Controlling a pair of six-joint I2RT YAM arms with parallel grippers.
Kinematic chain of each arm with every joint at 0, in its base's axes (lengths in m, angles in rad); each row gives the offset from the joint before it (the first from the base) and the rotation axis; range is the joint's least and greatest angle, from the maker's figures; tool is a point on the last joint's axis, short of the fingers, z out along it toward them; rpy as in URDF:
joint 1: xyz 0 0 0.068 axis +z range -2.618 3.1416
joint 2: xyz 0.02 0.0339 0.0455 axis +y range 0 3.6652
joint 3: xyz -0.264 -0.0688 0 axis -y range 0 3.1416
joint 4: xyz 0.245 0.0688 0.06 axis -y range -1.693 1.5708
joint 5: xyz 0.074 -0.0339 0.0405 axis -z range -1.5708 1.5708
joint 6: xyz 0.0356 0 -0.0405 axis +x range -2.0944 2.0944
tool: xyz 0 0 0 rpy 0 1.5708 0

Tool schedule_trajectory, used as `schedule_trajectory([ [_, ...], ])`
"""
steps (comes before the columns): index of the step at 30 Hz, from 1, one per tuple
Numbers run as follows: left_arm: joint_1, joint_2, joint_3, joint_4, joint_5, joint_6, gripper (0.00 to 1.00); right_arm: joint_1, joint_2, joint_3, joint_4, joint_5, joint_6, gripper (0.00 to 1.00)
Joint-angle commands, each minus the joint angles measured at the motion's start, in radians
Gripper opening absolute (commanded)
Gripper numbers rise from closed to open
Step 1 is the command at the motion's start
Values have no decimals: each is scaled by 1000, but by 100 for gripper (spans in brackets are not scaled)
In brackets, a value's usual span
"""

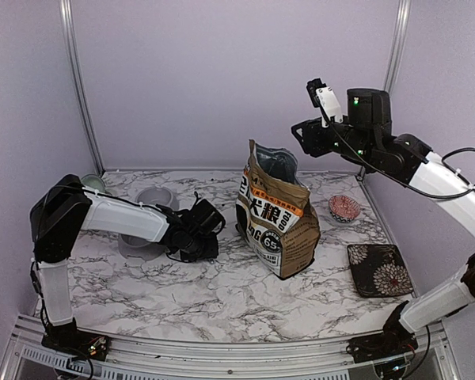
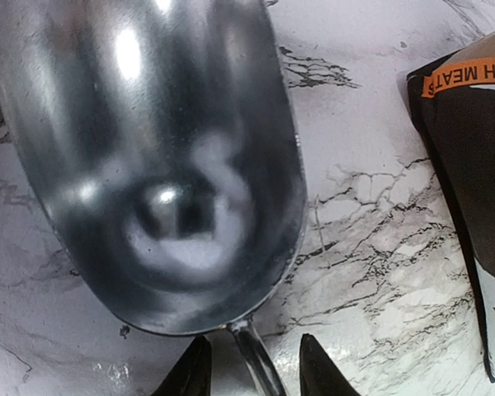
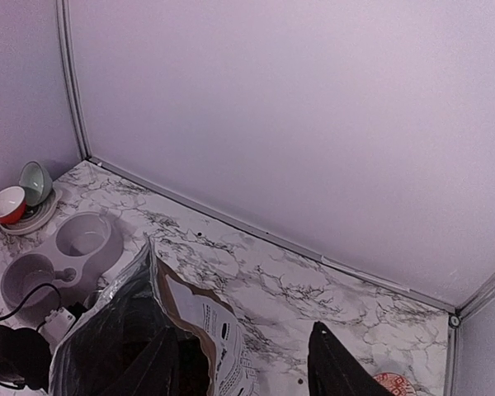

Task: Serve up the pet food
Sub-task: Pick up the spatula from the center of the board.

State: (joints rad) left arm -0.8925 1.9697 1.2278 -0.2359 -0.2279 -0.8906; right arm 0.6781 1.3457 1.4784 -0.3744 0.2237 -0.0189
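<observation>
Brown pet food does not show plainly anywhere. It is most likely down inside the open bag (image 1: pixel 277 222), where it is too dark to see any bits. The bag stands up in the middle of the marble table (image 1: pixel 222 293), and its top is open.

Just to the left of the bag is a shiny metal scoop (image 2: pixel 148 165). It has nothing in it. Its thin handle runs between the fingers of the left gripper (image 2: pixel 254 365). The fingers do not squeeze the handle yet; they only sit on each side of it.

The right gripper (image 3: pixel 243 367) hangs high over the bag's open top. Its two fingers are about half open and hold nothing.

Behind the left arm is a grey dish with two round cups (image 3: pixel 56 256). On the right side of the bag are a small red bowl (image 1: pixel 344 208) and a dark flowery plate (image 1: pixel 380 269). None of them seems to have food in it.

So I think the job is at the scooping step, and no food is out yet. Next, the scoop needs to go up and tip into the bag's mouth. The right gripper may need to come down and pinch the bag's edge so the bag does not fall over
</observation>
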Motion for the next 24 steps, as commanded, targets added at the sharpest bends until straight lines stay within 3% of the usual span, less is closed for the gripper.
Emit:
schedule_trajectory([
  [1,7,38,17,18,-6,7,35,-8,22,44,9,-10,7,51],
  [10,7,54,24,18,-47,16,18,-8,57,71,5,-21,11,51],
  [14,8,38,3,19,-64,16,0,-8,67,89,1,-23,11,51],
  [24,9,-90,-91,48,-151,74,0,-7,81,133,11,-25,15,51],
])
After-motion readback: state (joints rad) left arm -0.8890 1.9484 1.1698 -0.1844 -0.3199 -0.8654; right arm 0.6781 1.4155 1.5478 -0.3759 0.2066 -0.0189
